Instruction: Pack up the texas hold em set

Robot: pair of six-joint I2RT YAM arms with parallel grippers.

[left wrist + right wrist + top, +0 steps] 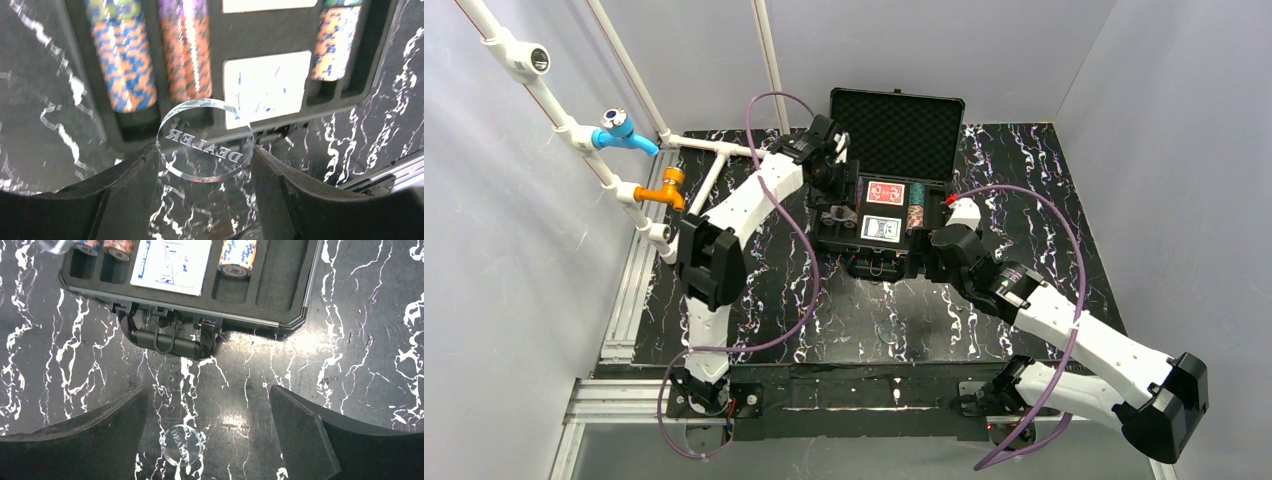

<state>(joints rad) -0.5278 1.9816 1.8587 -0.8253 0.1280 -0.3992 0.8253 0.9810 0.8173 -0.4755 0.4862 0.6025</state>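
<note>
The black case (pixel 828 236) lies open on the table, its foam-lined lid (pixel 894 130) standing up at the back. In its tray lie a red-backed deck (pixel 885 192), a face-up deck (pixel 881 229) and rows of striped chips (pixel 125 60). My left gripper (pixel 205 160) hangs over the tray's near left corner, shut on a clear round dealer button (pixel 205 142) by its edges. My right gripper (pixel 207 405) is open above the table in front of the case handle (pixel 167 342). A second clear dealer button (pixel 181 444) lies flat on the table between its fingers, nearer the left one.
White pipes with a blue valve (pixel 619 128) and an orange valve (pixel 667 187) stand at the back left. Some chip slots (pixel 280 270) at the tray's right end are unfilled. Grey walls enclose the black marbled table (pixel 864 320).
</note>
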